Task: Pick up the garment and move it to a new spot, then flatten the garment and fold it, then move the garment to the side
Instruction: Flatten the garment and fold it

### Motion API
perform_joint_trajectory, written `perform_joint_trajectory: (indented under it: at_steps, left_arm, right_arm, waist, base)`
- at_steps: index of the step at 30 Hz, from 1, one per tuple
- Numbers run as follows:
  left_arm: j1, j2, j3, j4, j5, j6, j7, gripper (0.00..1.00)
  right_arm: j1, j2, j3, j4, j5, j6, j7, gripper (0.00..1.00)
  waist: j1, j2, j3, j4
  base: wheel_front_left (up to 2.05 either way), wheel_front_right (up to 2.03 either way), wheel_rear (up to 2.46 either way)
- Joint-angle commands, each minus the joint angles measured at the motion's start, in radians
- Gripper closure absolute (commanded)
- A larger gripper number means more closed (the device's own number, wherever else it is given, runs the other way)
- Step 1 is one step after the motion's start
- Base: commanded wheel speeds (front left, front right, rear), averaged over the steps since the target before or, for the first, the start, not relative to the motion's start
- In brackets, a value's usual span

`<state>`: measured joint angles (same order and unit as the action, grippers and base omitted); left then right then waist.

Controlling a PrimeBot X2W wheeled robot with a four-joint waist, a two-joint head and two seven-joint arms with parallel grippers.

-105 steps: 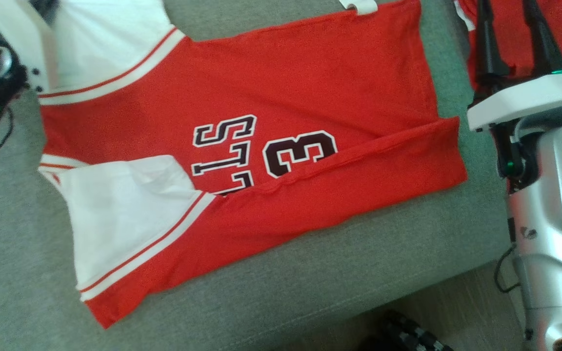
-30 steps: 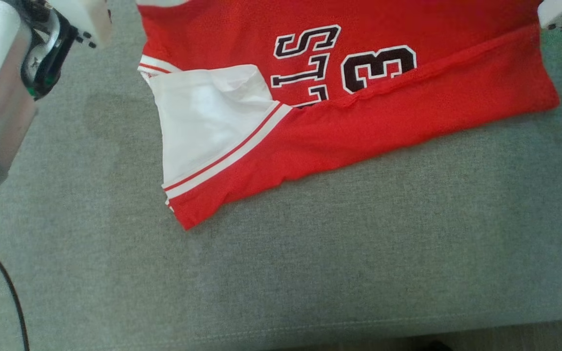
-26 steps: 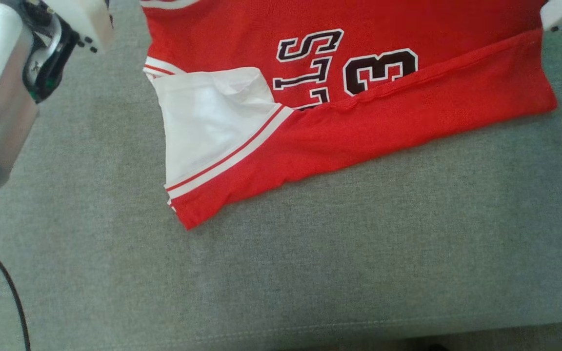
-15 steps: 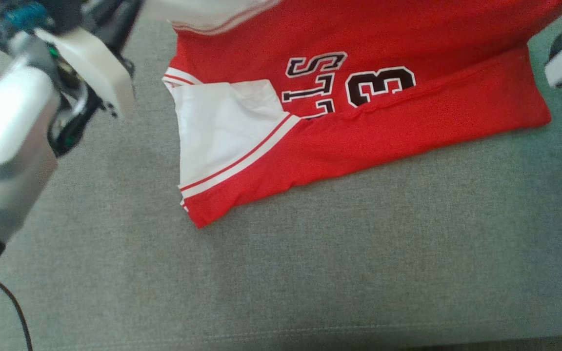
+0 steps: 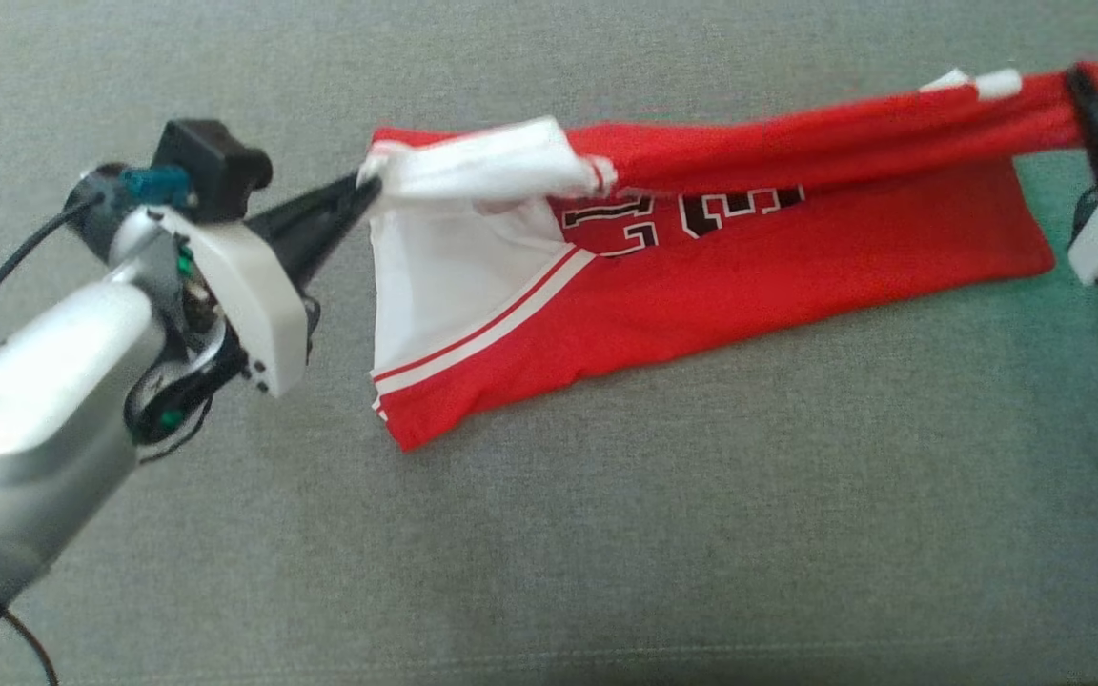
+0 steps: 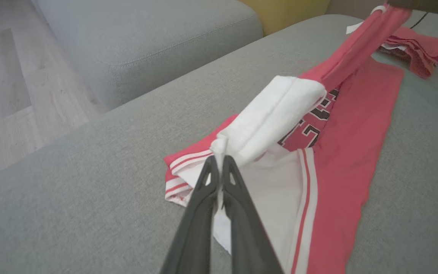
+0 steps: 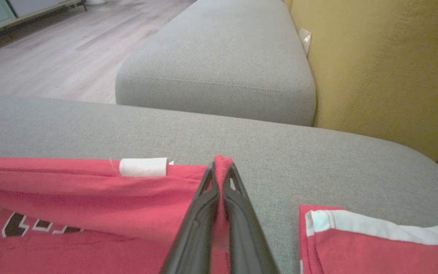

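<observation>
Both grips are thin pinches. The left gripper [image 5: 365,189], its fingers [image 6: 198,217] closed on the white sleeve edge, and the right gripper [image 7: 221,167], clamped on the red hem corner, hold the far edge of the jersey [image 5: 701,286] above the grey cushion [image 5: 606,534]. Cloth could slip free, or the sagging span could land crooked. A folded red garment [image 7: 375,243] lies near the right gripper and could get dragged.
</observation>
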<state>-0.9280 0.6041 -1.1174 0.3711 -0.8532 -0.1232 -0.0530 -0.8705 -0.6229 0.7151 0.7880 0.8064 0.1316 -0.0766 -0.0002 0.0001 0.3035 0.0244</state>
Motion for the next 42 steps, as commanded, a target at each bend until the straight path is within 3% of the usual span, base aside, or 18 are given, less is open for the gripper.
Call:
perform_joint_trajectory:
  at_steps: [1,13,22,23,24,25,26,27,31,38,39,42]
  left_arm:
    - [-0.031,0.057,0.046,-0.024,-0.010,0.001,0.005,1.00]
    - [0.067,0.144,-0.019,-0.201,-0.169,-0.006,0.166,1.00]
    - [0.083,0.155,-0.059,-0.231,-0.197,-0.007,0.209,1.00]
    - [0.086,0.152,-0.064,-0.228,-0.203,-0.007,0.212,1.00]
    - [0.089,0.149,-0.067,-0.227,-0.208,-0.007,0.215,1.00]
    - [0.092,0.145,-0.063,-0.224,-0.211,-0.005,0.204,0.58]
    - [0.097,0.141,-0.057,-0.217,-0.210,0.005,0.188,0.04]
    - [0.103,0.137,-0.055,-0.207,-0.208,0.014,0.176,0.00]
    - [0.125,0.121,-0.039,-0.167,-0.184,0.056,0.100,0.00]
    - [0.165,0.057,0.106,-0.092,-0.184,0.214,-0.168,0.00]
    - [0.165,0.057,0.106,-0.092,-0.184,0.214,-0.168,0.00]
    - [0.200,0.023,0.191,-0.092,-0.161,0.273,-0.205,0.00]
  right_arm:
    - [0.019,-0.034,0.013,-0.024,0.007,-0.001,0.004,1.00]
    - [0.060,-0.112,0.170,-0.060,0.055,-0.001,0.183,1.00]
    - [0.065,-0.143,0.217,-0.073,0.106,-0.001,0.282,1.00]
    - [0.063,-0.142,0.217,-0.069,0.110,-0.001,0.289,0.65]
    - [0.064,-0.140,0.215,-0.061,0.116,-0.001,0.299,0.00]
    - [0.064,-0.136,0.212,-0.051,0.122,-0.001,0.310,0.00]
    - [0.063,-0.132,0.211,-0.047,0.125,-0.001,0.315,0.00]
    - [0.061,-0.129,0.204,-0.041,0.129,-0.001,0.310,0.00]
    - [0.056,-0.111,0.170,-0.025,0.137,-0.001,0.255,0.00]
    - [0.073,-0.040,0.048,-0.028,0.152,-0.001,0.019,0.00]
    - [0.073,-0.040,0.048,-0.028,0.152,-0.001,0.019,0.00]
    - [0.097,0.001,-0.004,-0.047,0.140,-0.001,-0.103,0.00]
  waist:
    - [0.0002,-0.0001,-0.004,0.000]
    - [0.0002,-0.0001,-0.027,-0.011]
    - [0.0002,-0.0001,-0.023,-0.030]
    - [0.0002,-0.0001,-0.024,-0.032]
    - [0.0002,-0.0001,-0.025,-0.034]
    - [0.0002,-0.0001,-0.028,-0.037]
    - [0.0002,-0.0001,-0.031,-0.040]
    - [0.0002,-0.0001,-0.035,-0.043]
    - [0.0002,-0.0001,-0.056,-0.053]
    - [0.0002,-0.0001,-0.102,-0.063]
    - [0.0002,-0.0001,-0.102,-0.063]
    - [0.0002,-0.0001,-0.120,-0.066]
  base:
    - [0.00,0.00,0.00]
    - [0.00,0.00,0.00]
    - [0.00,0.00,0.00]
    - [0.00,0.00,0.00]
    - [0.00,0.00,0.00]
    - [0.00,0.00,0.00]
    - [0.00,0.00,0.00]
    - [0.00,0.00,0.00]
    - [0.00,0.00,0.00]
    - [0.00,0.00,0.00]
    - [0.00,0.00,0.00]
    - [0.00,0.00,0.00]
